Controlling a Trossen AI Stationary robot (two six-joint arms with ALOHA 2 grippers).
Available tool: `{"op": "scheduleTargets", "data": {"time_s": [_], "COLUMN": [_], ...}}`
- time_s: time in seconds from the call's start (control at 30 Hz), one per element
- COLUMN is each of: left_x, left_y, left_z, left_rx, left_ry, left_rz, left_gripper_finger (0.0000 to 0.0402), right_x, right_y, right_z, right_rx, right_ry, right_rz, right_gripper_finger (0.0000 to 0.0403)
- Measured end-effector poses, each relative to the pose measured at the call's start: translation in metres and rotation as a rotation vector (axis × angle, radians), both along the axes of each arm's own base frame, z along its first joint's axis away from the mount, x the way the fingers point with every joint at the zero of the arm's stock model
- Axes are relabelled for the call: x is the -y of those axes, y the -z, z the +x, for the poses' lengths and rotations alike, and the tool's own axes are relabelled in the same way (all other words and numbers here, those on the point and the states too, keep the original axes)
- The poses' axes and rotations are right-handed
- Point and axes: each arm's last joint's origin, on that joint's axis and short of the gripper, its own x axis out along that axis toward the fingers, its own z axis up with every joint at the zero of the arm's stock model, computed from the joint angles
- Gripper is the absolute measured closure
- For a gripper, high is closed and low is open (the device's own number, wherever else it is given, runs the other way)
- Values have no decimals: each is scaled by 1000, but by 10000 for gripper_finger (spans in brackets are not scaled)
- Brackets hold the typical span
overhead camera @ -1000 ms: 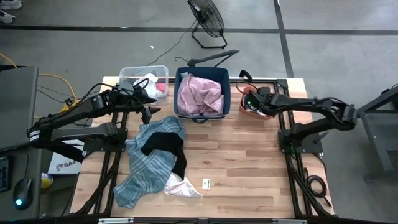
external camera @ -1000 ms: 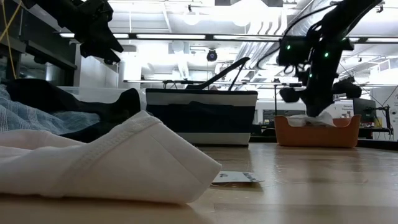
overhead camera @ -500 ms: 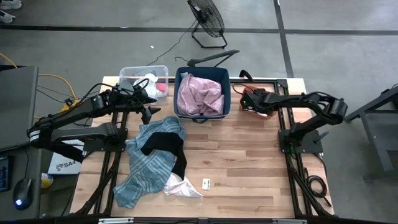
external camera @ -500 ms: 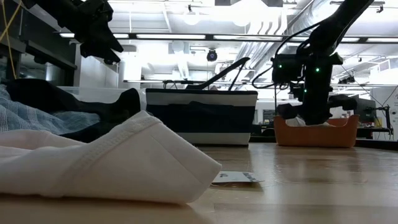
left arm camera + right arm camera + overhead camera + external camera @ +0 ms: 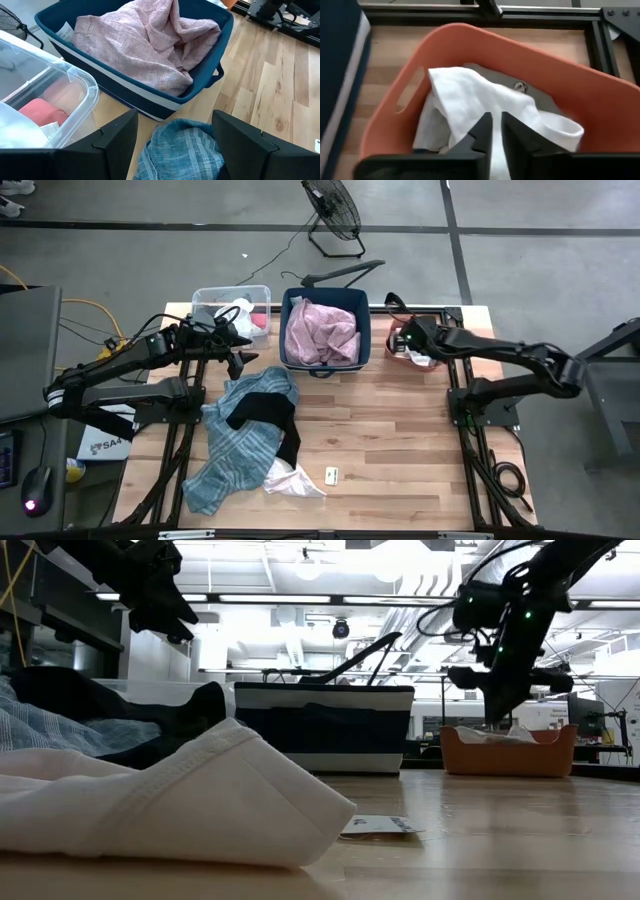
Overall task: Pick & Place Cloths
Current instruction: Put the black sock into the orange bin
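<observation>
You have the mauve-pink cloth (image 5: 322, 330) in the navy bin (image 5: 290, 358), a white cloth (image 5: 485, 107) in the orange bin (image 5: 470, 42) right of it under your nearly shut, empty right gripper (image 5: 408, 340), and the plaid pile (image 5: 240, 438) left before your open, empty left gripper (image 5: 238, 332).

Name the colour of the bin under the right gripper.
Orange bin, clearest in the right wrist view; white cloth lies inside.
</observation>
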Motion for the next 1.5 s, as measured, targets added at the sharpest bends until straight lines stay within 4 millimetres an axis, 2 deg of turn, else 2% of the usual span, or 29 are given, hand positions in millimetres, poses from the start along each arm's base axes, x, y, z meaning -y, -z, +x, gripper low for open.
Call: {"op": "scheduleTargets", "data": {"time_s": [0.17, 0.3, 0.43, 0.8, 1.1, 1.3, 1.5], "left_x": [0, 3, 7, 14, 45, 61, 67], "left_y": [1, 3, 7, 15, 17, 27, 42], "left_z": [-1, -1, -2, -7, 3, 14, 26], "left_rx": [-12, -27, -54, -147, -188, -304, -394], "left_ry": [5, 75, 186, 314, 512, 427, 194], "left_rz": [-9, -33, -67, -99, -66, -45, -220], "left_gripper_finger": [151, 151, 151, 151, 151, 151, 151], "right_x": [-6, -15, -29, -71, -91, -96, -98], "right_y": [-9, -15, -18, -20, -22, -22, -22], "right_z": [-6, -3, 3, 19, 23, 24, 24], "right_rx": [33, 78, 98, 66, 43, 44, 49], "right_ry": [-14, -123, -217, -412, -475, -501, -507], "right_rz": [-7, 35, 48, -38, -139, -143, -138], "right_gripper_finger": [302, 247, 219, 216, 215, 215, 215]}}
